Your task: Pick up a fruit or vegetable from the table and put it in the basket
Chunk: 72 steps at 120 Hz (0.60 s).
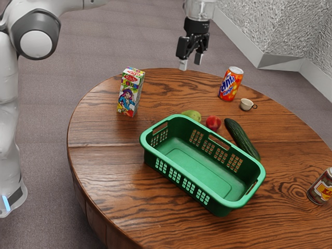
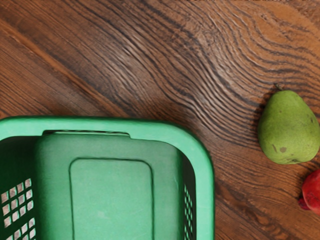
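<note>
gripper (image 1: 191, 61): hung higher than the basket (image 2: 204, 190), spread apart, totally released
pear (image 2: 287, 127): sat kinda near the basket
cucumber (image 1: 242, 139): lay beside the basket too

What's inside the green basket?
Nothing that I can see: the basket shows a bare green floor. Its near wall hides the floor's edge behind it in the exterior view.

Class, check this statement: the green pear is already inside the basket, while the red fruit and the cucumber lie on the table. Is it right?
Not quite: the pear is not inside the basket. The wrist view shows it lying on the table, outside the rim. The red fruit and the cucumber do lie on the table.
</note>
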Each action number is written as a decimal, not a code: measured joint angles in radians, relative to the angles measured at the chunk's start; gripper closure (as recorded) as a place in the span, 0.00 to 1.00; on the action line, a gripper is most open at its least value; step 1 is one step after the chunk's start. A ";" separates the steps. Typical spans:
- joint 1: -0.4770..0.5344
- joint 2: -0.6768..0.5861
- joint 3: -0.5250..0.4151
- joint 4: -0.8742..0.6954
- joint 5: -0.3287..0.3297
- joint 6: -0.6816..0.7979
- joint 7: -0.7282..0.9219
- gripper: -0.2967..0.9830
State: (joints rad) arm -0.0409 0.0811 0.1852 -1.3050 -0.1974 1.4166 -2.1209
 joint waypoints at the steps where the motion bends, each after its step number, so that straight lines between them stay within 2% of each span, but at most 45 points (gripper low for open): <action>1: 0.001 0.002 0.000 0.000 -0.001 0.000 0.001 0.23; 19: 0.024 0.028 0.013 -0.001 -0.020 0.001 0.019 0.23; 33: 0.082 0.118 0.016 0.002 -0.059 0.009 0.040 0.23; 47: 0.114 0.218 0.015 0.002 -0.119 0.060 0.068 0.23; 72: 0.168 0.278 0.012 0.001 -0.164 0.157 0.107 0.23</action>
State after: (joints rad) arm 0.1266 0.3590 0.1976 -1.3043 -0.3611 1.5736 -2.0139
